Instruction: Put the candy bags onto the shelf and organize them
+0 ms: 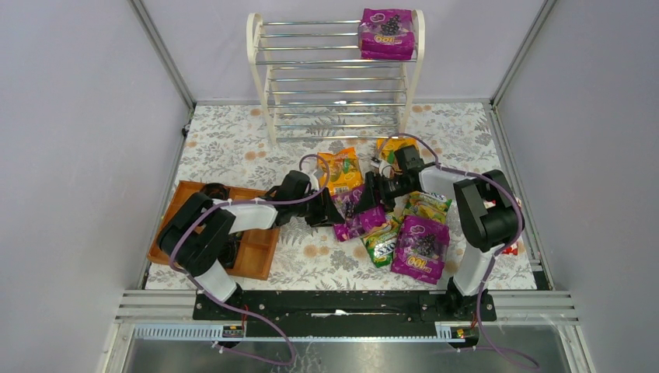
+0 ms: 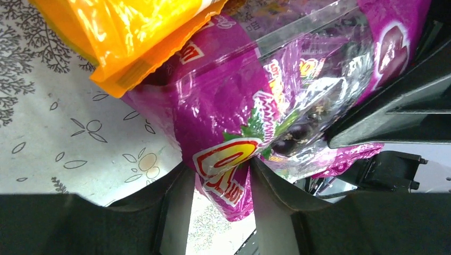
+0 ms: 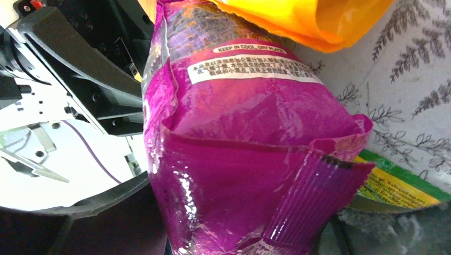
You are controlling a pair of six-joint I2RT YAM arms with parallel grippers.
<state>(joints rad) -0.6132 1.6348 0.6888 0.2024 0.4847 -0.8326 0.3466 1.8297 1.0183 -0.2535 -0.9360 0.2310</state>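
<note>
Left gripper (image 2: 219,169) is opening around purple bag (image 2: 255,95); right gripper (image 1: 370,194) state: cannot tell (fingers hidden behind bag).

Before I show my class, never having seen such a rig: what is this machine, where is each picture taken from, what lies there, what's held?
Two black robot arms, left arm and right arm, stand at a leaf-patterned table. The wide picture looks from above and behind; the close-ups come from wrist cameras. On it lie a brown wooden tray and glossy plastic candy bags, such as an orange bag and a green-yellow bag. A white-framed shelf of chrome rods at the back carries a purple bag. The left tool is opening around a purple grape-printed bag; the right tool is close against it, grip hidden.
</note>
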